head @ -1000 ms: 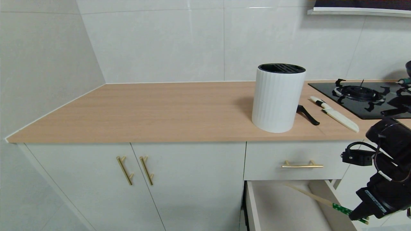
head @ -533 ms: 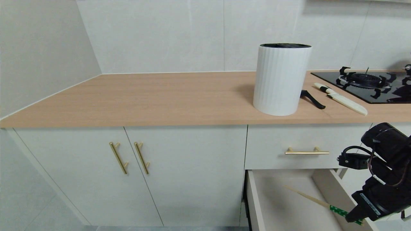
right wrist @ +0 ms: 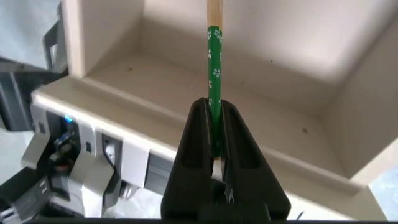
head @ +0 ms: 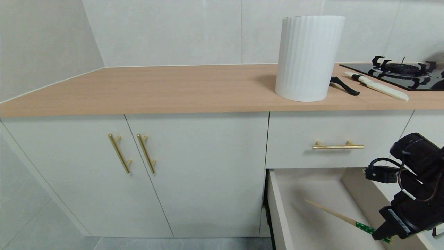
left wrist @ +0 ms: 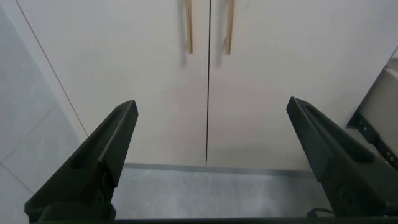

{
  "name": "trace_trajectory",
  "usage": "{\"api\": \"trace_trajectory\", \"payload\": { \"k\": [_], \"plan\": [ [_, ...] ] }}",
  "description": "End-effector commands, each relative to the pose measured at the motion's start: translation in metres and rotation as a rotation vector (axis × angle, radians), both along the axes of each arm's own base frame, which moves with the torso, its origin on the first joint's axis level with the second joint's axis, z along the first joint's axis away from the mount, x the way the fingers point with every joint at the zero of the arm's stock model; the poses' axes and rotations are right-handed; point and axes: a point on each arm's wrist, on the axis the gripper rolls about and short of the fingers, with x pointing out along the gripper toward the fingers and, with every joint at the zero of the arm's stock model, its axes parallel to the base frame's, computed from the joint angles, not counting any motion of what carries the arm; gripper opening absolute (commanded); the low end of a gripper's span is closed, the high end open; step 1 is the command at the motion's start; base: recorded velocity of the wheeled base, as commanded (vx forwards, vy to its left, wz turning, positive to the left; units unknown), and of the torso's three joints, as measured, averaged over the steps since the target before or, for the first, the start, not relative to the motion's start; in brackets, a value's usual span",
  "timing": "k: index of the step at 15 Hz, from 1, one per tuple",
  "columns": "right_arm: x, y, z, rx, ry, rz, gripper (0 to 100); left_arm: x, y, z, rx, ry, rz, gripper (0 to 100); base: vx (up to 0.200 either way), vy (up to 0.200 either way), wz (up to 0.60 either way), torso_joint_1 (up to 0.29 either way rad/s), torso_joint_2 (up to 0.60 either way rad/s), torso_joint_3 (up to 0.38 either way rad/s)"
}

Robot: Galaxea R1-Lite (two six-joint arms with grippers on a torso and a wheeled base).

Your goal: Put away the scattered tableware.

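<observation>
My right gripper [head: 381, 236] is shut on the green-patterned end of a wooden chopstick [head: 333, 216], at the lower right over the open drawer [head: 277, 208]. The chopstick's thin end points into the drawer's pale interior. In the right wrist view the chopstick [right wrist: 214, 74] runs out from between the shut fingers [right wrist: 200, 134] toward the drawer's back wall. On the counter [head: 156, 90] lie a black-handled utensil [head: 344, 86] and a white knife [head: 376, 89], beside a tall white ribbed holder [head: 308, 57]. My left gripper [left wrist: 208, 158] is open with nothing in it, facing the cabinet doors [left wrist: 208, 74] low near the floor.
A black gas hob [head: 399, 71] sits at the counter's right end. Above the open drawer is a shut drawer with a gold handle [head: 338, 146]. Two cabinet doors with gold handles [head: 131, 158] stand to the left. Tiled walls close the back and left.
The whole head view has dropped, so the counter and holder sit higher in the picture. My right gripper still holds the chopstick over the drawer, slightly lower relative to the drawer front.
</observation>
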Motion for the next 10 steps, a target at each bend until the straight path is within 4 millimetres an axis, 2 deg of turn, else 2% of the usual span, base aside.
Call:
{"api": "trace_trajectory", "payload": {
  "k": [1, 5, 6, 10],
  "plan": [
    [0.001, 0.0, 0.0, 0.003, -0.011, -0.002, 0, 0.0, 0.0, 0.0, 0.0, 0.002, 0.0, 100, 0.0, 0.0, 0.0, -0.027, 0.11, 0.046],
    [0.01, 0.001, -0.009, 0.016, -0.076, -0.013, 0, 0.0, 0.0, 0.0, 0.0, 0.0, 0.0, 100, 0.0, 0.0, 0.0, -0.003, 0.02, 0.012],
    [0.02, 0.004, -0.02, 0.036, -0.108, -0.074, 0, 0.0, 0.0, 0.0, 0.0, 0.0, 0.0, 100, 0.0, 0.0, 0.0, 0.0, 0.0, 0.0],
    [0.041, 0.033, -0.049, 0.002, -0.077, -0.166, 0, 0.0, 0.0, 0.0, 0.0, 0.0, 0.0, 100, 0.0, 0.0, 0.0, 0.0, 0.0, 0.0]
  ]
}}
